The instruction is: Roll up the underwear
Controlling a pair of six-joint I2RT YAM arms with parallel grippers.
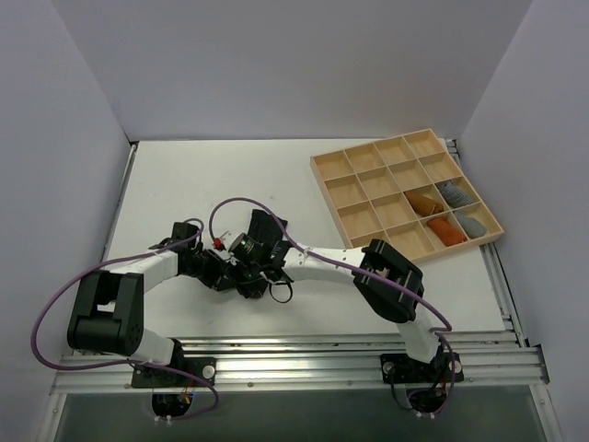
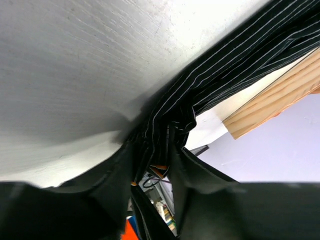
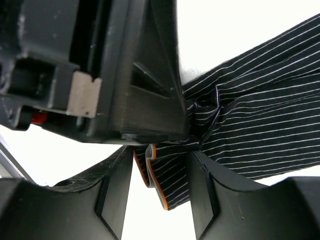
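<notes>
The underwear point(image 3: 250, 115) is black fabric with thin pale stripes and an orange-edged band. In the top view both grippers cover it at mid-table. My left gripper point(image 2: 157, 150) has its fingers closing on a bunched gather of the underwear point(image 2: 225, 65), which stretches away toward the upper right. My right gripper point(image 3: 161, 157) stands open, and a folded flap with the orange edge hangs loose between its fingers, touching the right one. The left gripper's tip point(image 3: 165, 125) presses where the cloth puckers. From above, the left gripper point(image 1: 237, 279) and right gripper point(image 1: 260, 276) meet tip to tip.
A wooden compartment tray point(image 1: 317, 166) sits at the back right, holding orange rolls point(image 1: 444, 230) and grey rolls point(image 1: 453, 191) in its right cells. Its edge point(image 2: 280, 100) shows past the cloth. Purple cables point(image 1: 230, 204) loop over the arms. White walls enclose the table.
</notes>
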